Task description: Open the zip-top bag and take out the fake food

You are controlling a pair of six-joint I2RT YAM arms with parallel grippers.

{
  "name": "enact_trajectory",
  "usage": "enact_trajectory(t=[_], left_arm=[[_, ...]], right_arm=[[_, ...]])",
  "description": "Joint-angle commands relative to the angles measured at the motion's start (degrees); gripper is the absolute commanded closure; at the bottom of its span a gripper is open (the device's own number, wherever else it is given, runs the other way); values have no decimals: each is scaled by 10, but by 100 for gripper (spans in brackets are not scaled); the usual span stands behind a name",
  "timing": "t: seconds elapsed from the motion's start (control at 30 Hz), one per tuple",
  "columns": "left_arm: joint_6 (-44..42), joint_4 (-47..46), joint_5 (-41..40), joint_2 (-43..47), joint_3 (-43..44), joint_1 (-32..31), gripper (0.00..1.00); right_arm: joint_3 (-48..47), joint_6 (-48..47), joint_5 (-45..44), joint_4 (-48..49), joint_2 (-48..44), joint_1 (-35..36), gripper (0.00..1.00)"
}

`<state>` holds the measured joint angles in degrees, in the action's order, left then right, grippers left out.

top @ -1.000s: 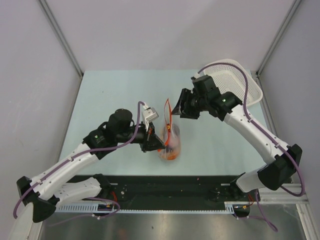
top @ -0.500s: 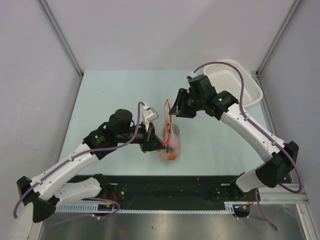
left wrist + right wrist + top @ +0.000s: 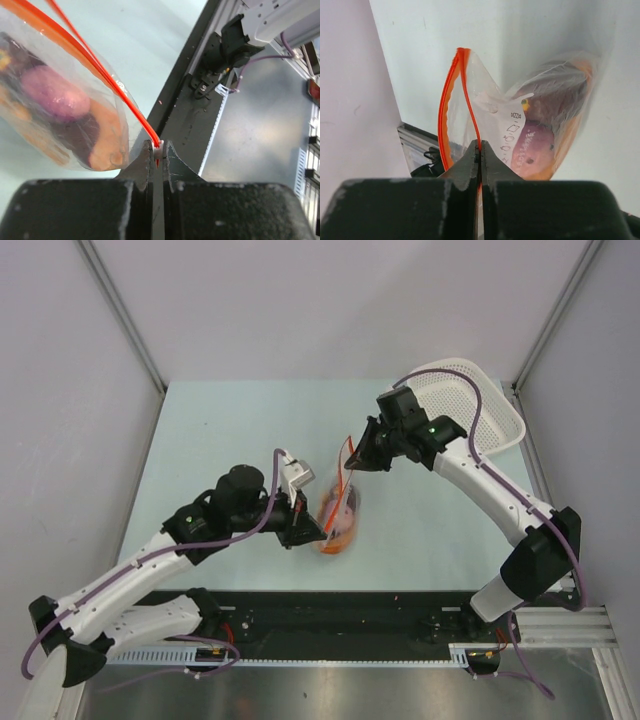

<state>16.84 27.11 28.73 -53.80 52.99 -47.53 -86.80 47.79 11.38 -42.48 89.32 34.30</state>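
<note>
The clear zip-top bag (image 3: 340, 518) hangs between both arms over the middle of the table, its red-orange zip strip (image 3: 342, 480) stretched up toward the right. My left gripper (image 3: 311, 531) is shut on the white slider tab (image 3: 158, 145) at the strip's lower end. The right gripper (image 3: 352, 466) is shut on one side of the strip (image 3: 476, 131), and the bag's mouth (image 3: 455, 100) gapes beside it. Inside lies the fake food: a purple-pink bulb (image 3: 54, 93), an orange chunk (image 3: 107, 146) and a dark maroon lump (image 3: 76, 133). All of it stays in the bag (image 3: 540, 125).
A white perforated basket (image 3: 478, 400) sits at the table's far right corner, behind the right arm. A black rail (image 3: 330, 615) runs along the near edge between the arm bases. Grey walls close in the left, right and back sides.
The right gripper has moved in toward the bag's top and shut on the zip strip. The bag now leans and stretches toward it. The left gripper keeps its hold.
</note>
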Motion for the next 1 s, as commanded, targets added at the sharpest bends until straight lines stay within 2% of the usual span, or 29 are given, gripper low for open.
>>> enact_trajectory(t=[0.0,0.1,0.13,0.23,0.3,0.33,0.37,0.4,0.57,0.6,0.67,0.8,0.9,0.97], left_arm=[[35,36,-5,53,-24,-21,100],[41,29,-11,74,-33,-21,99],[41,29,-11,73,-30,-21,82],[51,32,-32,48,24,-18,42],[68,46,-87,8,84,0,36],[88,56,-100,-11,104,10,17],[97,81,-114,-30,142,28,9],[106,95,-151,-72,162,32,9],[102,129,-232,-168,248,34,6],[99,142,-278,-180,260,34,9],[94,166,-306,-212,286,34,10],[95,172,-327,-228,287,33,17],[87,163,-323,-222,270,33,19],[81,161,-301,-229,258,33,27]], right_arm=[[-31,16,-19,20,10,-28,100],[-29,6,11,34,15,-23,100],[-31,-1,20,37,16,-20,100],[-22,-34,43,28,2,1,100],[-14,-52,36,18,-12,11,100],[-4,-55,34,13,-29,12,100],[0,-56,30,11,-37,13,100],[4,-53,29,9,-43,15,100],[19,-45,32,13,-68,26,100],[20,-43,31,13,-70,29,100],[21,-39,30,13,-74,30,100],[23,-31,28,19,-83,34,100],[26,-32,27,19,-87,35,100],[29,-37,29,21,-88,34,100]])
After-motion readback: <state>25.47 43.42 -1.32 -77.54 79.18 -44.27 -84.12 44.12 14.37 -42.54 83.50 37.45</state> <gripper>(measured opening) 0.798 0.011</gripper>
